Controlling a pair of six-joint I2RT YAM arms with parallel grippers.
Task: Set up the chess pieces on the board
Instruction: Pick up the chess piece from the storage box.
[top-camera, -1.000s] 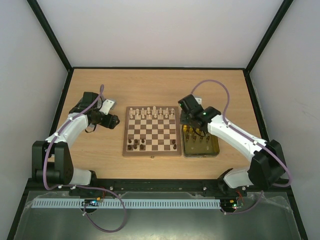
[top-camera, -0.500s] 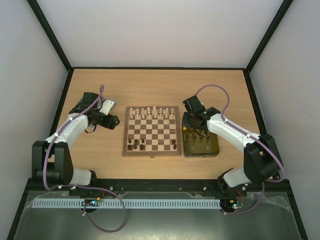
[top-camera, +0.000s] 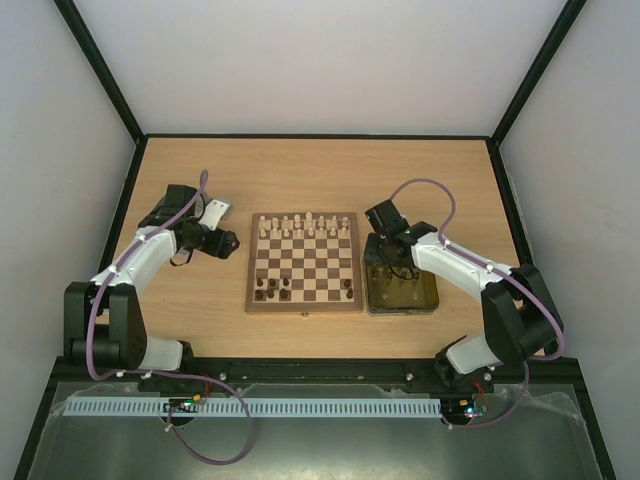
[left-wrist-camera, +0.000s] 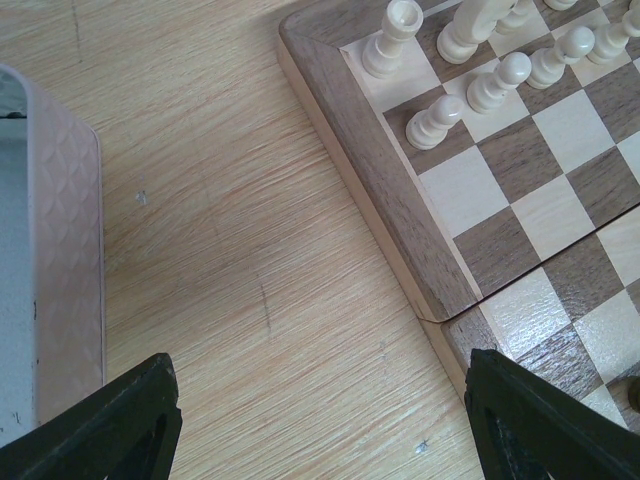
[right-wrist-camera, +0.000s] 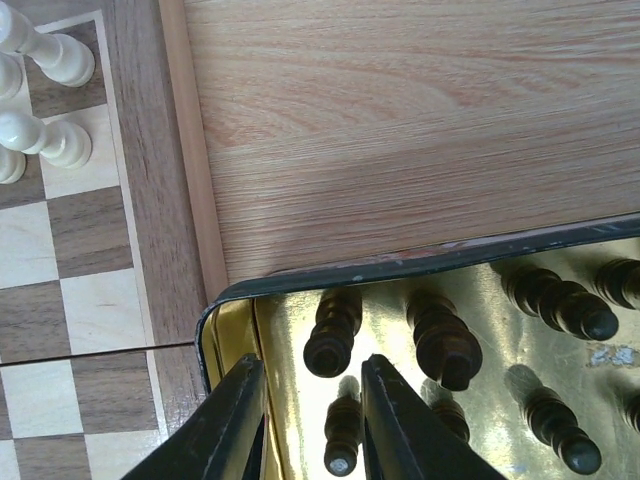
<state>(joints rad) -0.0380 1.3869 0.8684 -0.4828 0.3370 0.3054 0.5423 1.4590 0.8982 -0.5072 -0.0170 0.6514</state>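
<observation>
R arm has come down since prev. frame. My right gripper is in the tin's far-left corner, jaws part-spread astride a dark piece; contact unclear, its base in view. The board rim lies just beside the tin, so side room is tight. My left gripper is spread wide over bare table between lid and board edge.

Counted one chessboard, one yellow-lined tin, one silver lid. Pale pieces stood in two far rows, dark pieces few near side, both too small to tally. Tin showed at least six more.
</observation>
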